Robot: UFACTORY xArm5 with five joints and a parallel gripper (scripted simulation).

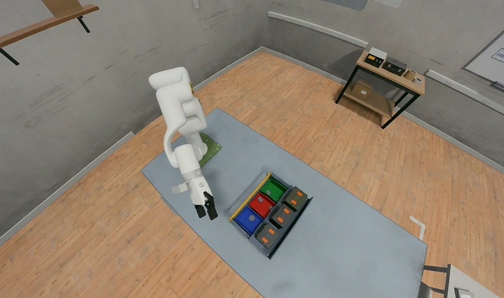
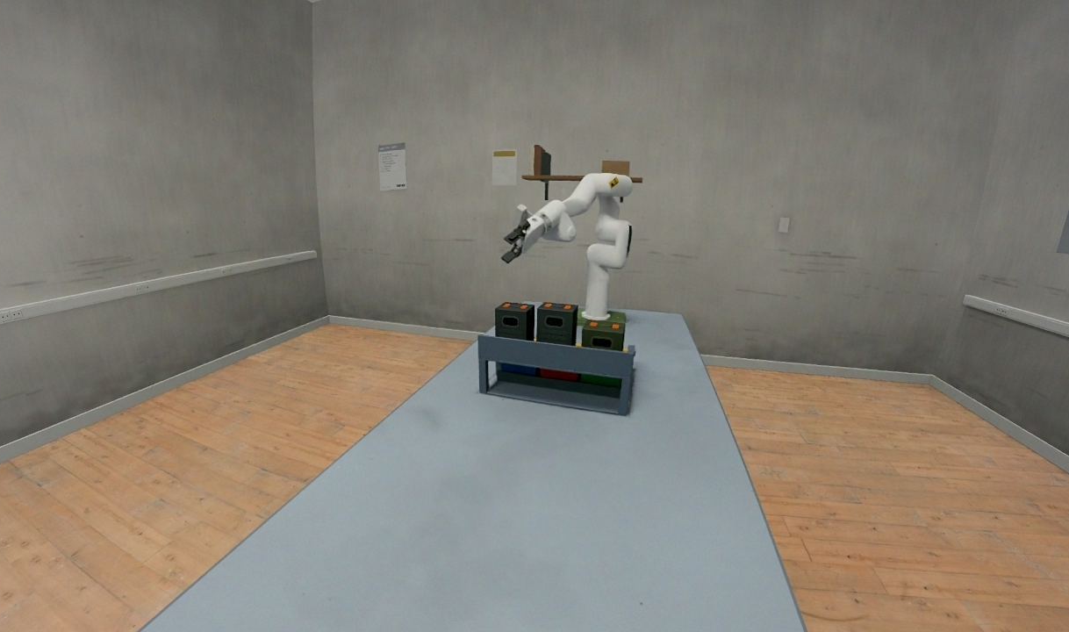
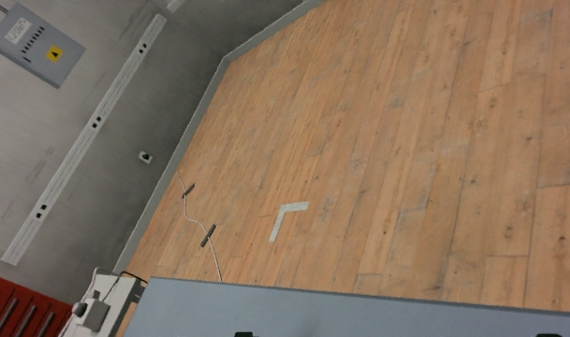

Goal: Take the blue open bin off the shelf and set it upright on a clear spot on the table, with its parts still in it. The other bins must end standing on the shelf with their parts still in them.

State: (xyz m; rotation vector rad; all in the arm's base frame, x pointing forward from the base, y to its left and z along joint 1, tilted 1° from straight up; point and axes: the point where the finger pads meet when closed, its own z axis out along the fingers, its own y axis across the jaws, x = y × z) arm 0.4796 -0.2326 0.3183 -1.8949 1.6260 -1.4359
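Note:
The blue open bin (image 1: pixel 248 219) sits on the lower level of the grey shelf (image 1: pixel 269 214), at the end of a row with a red bin (image 1: pixel 262 204) and a green bin (image 1: pixel 273 190); each holds a small grey part. In the exterior view the blue bin (image 2: pixel 518 369) shows only as a strip under the upper level. My gripper (image 1: pixel 206 209) is open and empty, high above the table (image 1: pixel 283 207), left of the shelf near the table's edge. It also shows in the exterior view (image 2: pixel 512 244). The wrist view shows mostly floor, with the wall and the table's edge (image 3: pixel 359 300).
Three dark closed bins (image 1: pixel 282 216) with orange marks stand on the shelf's upper level. The arm's green base plate (image 1: pixel 209 148) is at the table's far end. A side table (image 1: pixel 389 85) stands by the far wall.

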